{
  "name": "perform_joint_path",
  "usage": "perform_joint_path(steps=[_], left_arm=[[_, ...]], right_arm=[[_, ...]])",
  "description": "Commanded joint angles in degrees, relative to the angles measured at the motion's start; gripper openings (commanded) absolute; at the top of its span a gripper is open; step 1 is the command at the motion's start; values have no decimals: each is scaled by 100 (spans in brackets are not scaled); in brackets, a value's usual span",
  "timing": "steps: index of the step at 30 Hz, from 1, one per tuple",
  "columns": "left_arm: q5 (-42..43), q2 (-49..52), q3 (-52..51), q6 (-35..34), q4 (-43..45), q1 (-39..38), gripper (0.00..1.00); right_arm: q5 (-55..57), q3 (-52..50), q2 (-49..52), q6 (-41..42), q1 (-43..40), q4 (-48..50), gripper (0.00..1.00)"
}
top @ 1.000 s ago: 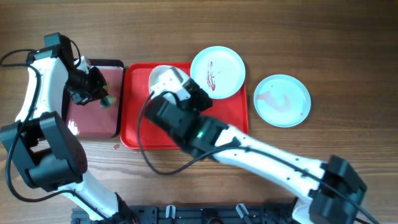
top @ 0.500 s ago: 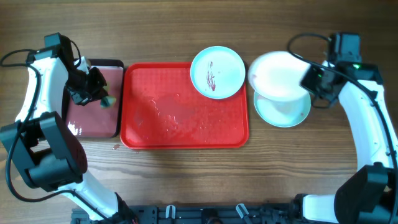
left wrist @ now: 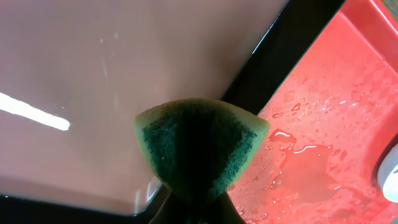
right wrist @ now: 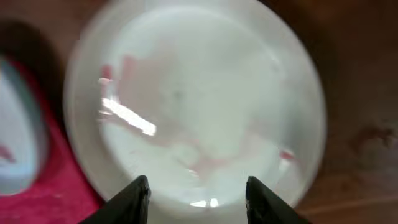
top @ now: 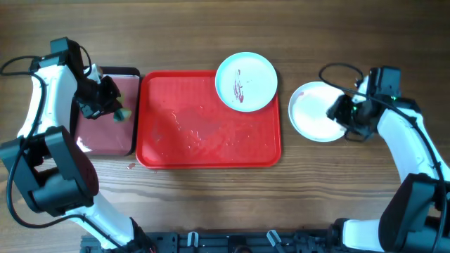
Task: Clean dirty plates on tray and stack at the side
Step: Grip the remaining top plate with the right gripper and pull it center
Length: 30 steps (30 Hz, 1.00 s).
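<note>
The red tray (top: 204,140) lies mid-table, wet, with water drops on it. A pale aqua plate (top: 245,81) with a reddish smear sits on its back right corner. A white plate (top: 313,112) with faint pink streaks lies on the table right of the tray; it also shows in the right wrist view (right wrist: 199,106). The second aqua plate is hidden. My right gripper (top: 346,114) is open over the white plate's right edge, its fingers (right wrist: 198,202) spread just above the near rim. My left gripper (top: 112,107) is shut on a green sponge (left wrist: 199,146) over the maroon tray.
A small dark maroon tray with a black rim (top: 105,133) stands left of the red tray and shows close up in the left wrist view (left wrist: 93,74). A puddle lies on the red tray's left part (left wrist: 311,174).
My right arm carried the white plate from the red tray to the right, onto the aqua plate on the table there. Its jaws are now open. The left arm has not moved.
</note>
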Motion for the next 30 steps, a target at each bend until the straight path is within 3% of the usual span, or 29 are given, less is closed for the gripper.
perform_joint_path(steps=[1,5,8,15,19,23,26,29,30], left_arm=[[-13,22,-15,-76,46,7,4],[-201,22,-15,-72,66,7,4],[-205,22,-15,-72,74,7,4],[-203,22,-15,-72,79,7,4],[-203,22,-15,-72,76,7,4],[-205,22,-15,-70,79,7,4],[-203,22,-15,-72,76,7,4],[-203,22,-15,-70,90,7,4],[-205,22,-15,-70,98,7,4]], right_arm=[[-470,514,0,229,855,450,51],[476,511,345,1685,2079,1012,57],[761,511,918,2214,2549,1141,50],[590,514,1768,2295,2791,1803,25],[610,511,2057,1985,3115,2061,20],[-164,516,2100,1812,3600,1919,4],[-297,516,1961,1626,4022,1714,6],[-251,673,1764,448,4070,1757,43],[-181,765,1766,155,4065,1762,46]])
